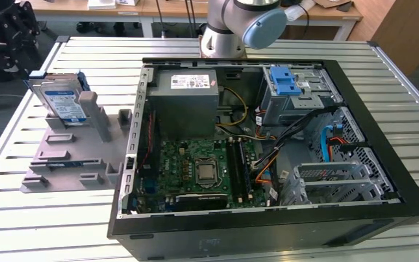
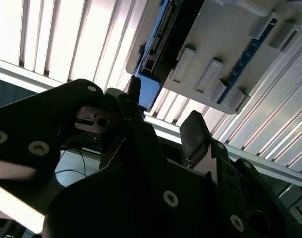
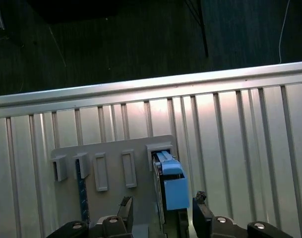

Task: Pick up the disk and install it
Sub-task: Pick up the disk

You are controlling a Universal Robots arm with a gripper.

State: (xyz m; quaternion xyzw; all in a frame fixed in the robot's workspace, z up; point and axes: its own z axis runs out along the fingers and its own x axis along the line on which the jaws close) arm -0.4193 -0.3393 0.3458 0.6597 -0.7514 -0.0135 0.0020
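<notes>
Hovering above the grey rack (image 1: 78,147) that sits to the exterior view's left of the open computer case (image 1: 133,136), the arm appears to be at the pick-up step. The disk (image 1: 63,101) stands on edge in the rack on the counter (image 1: 49,229), not yet lifted. In the first wrist view the jaws are spread wide and grip nothing, with the disk showing between them. A grasp would call for descending squarely and closing on its flat faces.

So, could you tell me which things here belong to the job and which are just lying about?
Job: the disk, upright in its grey holder; the gripper, open, near it; the computer case.
Lying about: the power supply; the motherboard.
</notes>
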